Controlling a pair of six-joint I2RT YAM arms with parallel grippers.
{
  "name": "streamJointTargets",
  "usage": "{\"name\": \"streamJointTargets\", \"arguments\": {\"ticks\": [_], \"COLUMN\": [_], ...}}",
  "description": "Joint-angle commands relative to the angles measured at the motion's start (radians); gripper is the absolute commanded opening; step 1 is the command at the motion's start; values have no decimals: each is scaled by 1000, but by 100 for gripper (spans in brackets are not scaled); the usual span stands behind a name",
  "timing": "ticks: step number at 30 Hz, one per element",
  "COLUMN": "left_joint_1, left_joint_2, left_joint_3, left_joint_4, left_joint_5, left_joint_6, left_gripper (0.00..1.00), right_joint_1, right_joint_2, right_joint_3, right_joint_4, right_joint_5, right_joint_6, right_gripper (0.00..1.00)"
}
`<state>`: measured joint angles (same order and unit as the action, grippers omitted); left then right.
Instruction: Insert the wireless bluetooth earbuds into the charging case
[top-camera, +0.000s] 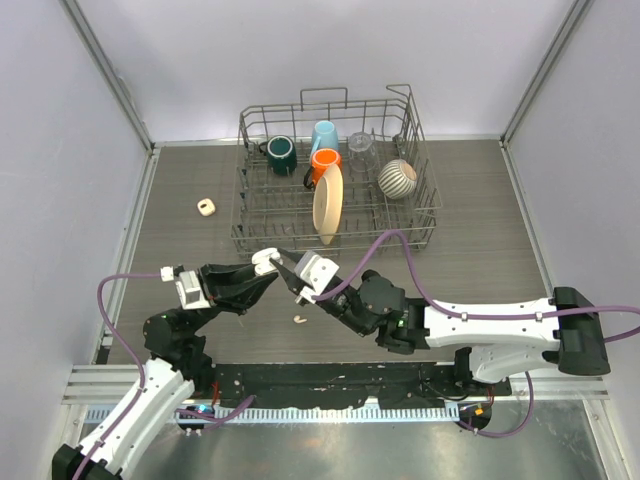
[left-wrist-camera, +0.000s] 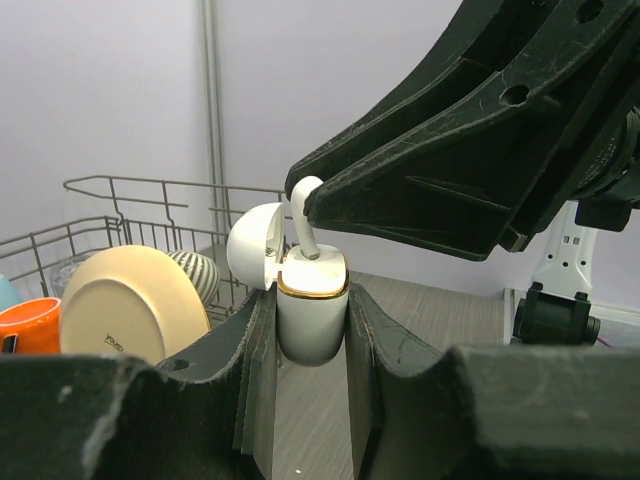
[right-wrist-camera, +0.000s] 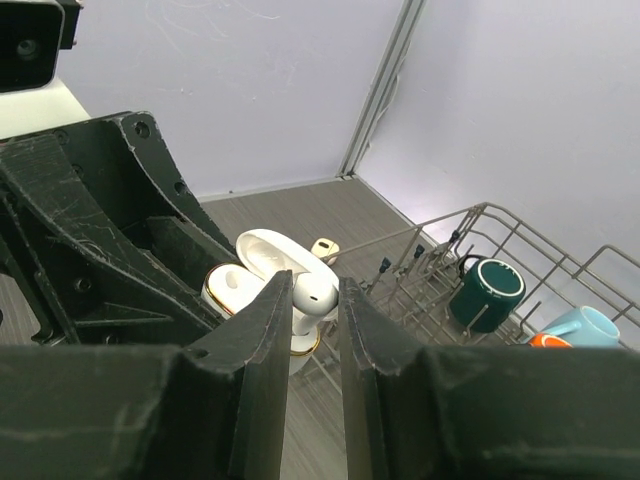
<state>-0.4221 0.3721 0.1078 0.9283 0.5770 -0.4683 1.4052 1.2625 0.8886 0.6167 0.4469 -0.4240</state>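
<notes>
Earbuds: two in view, the held earbud (right-wrist-camera: 312, 297) in the right claw (right-wrist-camera: 314, 290) at the open charging case (left-wrist-camera: 312, 320), the loose earbud (top-camera: 299, 320) on the tabletop (top-camera: 480, 200).

The right claw's fingers are drawn almost together, pinching the held earbud by its head. The stem points down with its tip at the gold-rimmed mouth of the white case. The left claw (left-wrist-camera: 312, 300) is clamped narrow on that case's body, its lid (left-wrist-camera: 255, 250) hinged open, clear of the tabletop just in front of the wire dish rack (top-camera: 270, 205). The loose earbud lies near, below the right claw. A second small cream case (top-camera: 206, 207) lies well apart, left of the rack. The rack holds one dark green mug (top-camera: 281, 153), one orange mug (top-camera: 325, 160), one light blue cup (top-camera: 323, 135), one clear glass (top-camera: 360, 147), one striped bowl (top-camera: 397, 178) and one cream plate (top-camera: 328, 203) on edge.
</notes>
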Motion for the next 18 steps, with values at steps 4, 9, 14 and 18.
{"name": "streamJointTargets", "arguments": {"ticks": [4, 9, 14, 18], "left_joint_1": [3, 3, 5, 5], "left_joint_2": [11, 22, 22, 22], "left_joint_3": [26, 29, 29, 29], "left_joint_4": [96, 101, 106, 106], "left_joint_5": [-55, -57, -51, -43], "left_joint_6": [16, 14, 14, 16], "left_gripper": [0, 0, 0, 0], "right_joint_1": [0, 0, 0, 0], "right_joint_2": [-43, -40, -23, -9], "right_joint_3": [7, 15, 36, 53], "right_joint_4": [-90, -121, -153, -169], "right_joint_5": [-50, -65, -82, -89], "right_joint_6": [-35, -10, -7, -4], "right_gripper": [1, 1, 1, 2]}}
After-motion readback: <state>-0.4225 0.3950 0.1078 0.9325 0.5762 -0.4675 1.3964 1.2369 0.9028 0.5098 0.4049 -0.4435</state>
